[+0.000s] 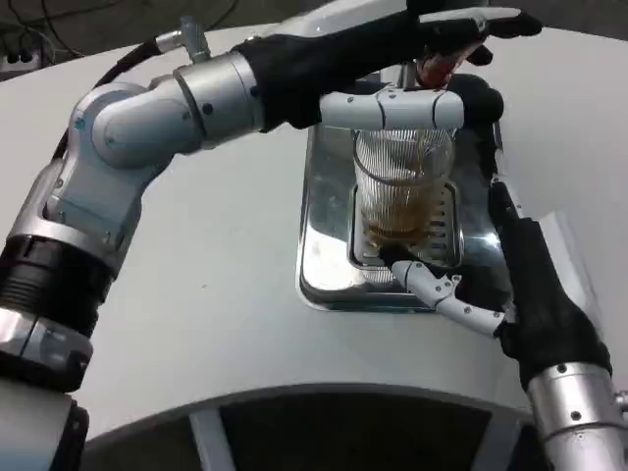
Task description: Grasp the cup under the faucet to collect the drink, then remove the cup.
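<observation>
From the head view, a clear ribbed cup point(403, 191) stands on the grille of a shiny steel drip tray point(329, 245), near the counter's point(216, 324) middle, holding amber drink in its lower part. The left robot hand point(432, 44) reaches over the faucet point(392, 106); whether it grips anything cannot be told. The right robot hand point(471, 294) lies beside the cup's base, fingers point(432, 287) spread and released. Cables point(25, 44) trail on the dark floor beyond.

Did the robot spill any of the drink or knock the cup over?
Nothing stands out. The ribbed clear cup stands upright on the grate of the shiny drip tray, with brown drink low inside it. I see no puddle on the white table. The left robot hand reaches over the faucet; the right robot hand is near the cup's base.
</observation>
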{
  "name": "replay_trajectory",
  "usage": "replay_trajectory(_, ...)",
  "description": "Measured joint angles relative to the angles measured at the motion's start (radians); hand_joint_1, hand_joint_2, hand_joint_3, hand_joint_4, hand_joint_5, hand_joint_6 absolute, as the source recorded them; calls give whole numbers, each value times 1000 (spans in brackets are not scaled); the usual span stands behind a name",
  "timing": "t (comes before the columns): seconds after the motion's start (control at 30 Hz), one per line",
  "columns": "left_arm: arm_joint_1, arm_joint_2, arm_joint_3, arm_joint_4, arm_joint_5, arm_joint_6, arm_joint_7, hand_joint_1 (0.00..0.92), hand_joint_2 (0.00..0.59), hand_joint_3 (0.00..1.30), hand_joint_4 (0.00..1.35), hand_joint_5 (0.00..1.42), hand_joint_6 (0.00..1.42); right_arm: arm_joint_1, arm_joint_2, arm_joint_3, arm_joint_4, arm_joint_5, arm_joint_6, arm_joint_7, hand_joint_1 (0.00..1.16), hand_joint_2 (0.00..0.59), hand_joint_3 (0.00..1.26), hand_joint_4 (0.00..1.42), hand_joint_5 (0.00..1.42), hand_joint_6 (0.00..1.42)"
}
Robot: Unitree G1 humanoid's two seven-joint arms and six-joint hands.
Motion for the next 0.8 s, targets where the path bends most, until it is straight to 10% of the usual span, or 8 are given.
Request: replay_trajectory(0.8, -19, 7, 0, 29, 3, -20, -1, 0, 147, 117, 42, 147, 145, -168, -20, -15, 242, 114, -30, -137, 784, 206, 0, 0, 0, 0)
